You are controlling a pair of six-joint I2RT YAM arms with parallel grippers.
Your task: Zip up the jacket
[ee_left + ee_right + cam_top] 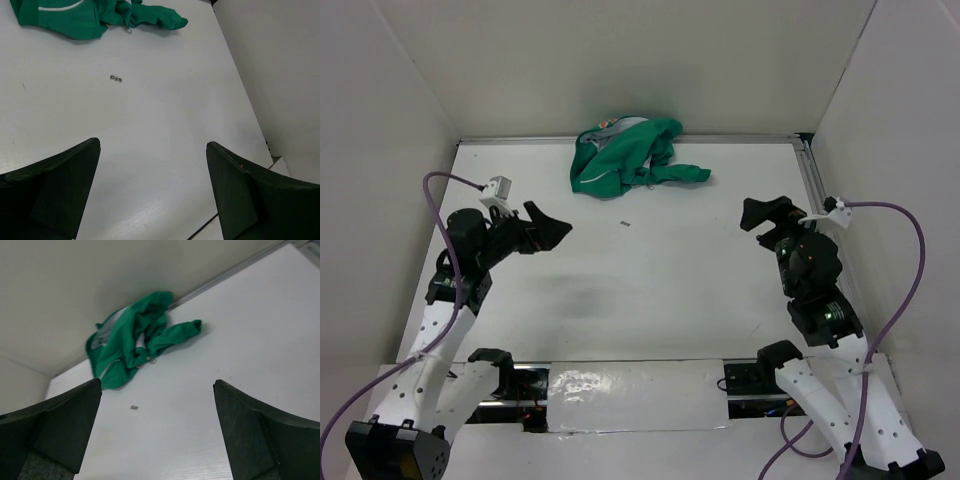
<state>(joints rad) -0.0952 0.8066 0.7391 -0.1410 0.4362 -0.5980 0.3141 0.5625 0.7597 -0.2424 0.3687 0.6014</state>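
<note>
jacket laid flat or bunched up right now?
Bunched up. The jacket lies in a crumpled heap on the table, one sleeve trailing right; whether it's zipped, cannot tell.

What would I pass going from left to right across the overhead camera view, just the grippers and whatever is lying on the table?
left gripper → jacket, crumpled against the far wall → right gripper

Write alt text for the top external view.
A crumpled green jacket lies at the far edge of a white table. The left tool and right tool hang open nearer the bases, well apart from it.
</note>
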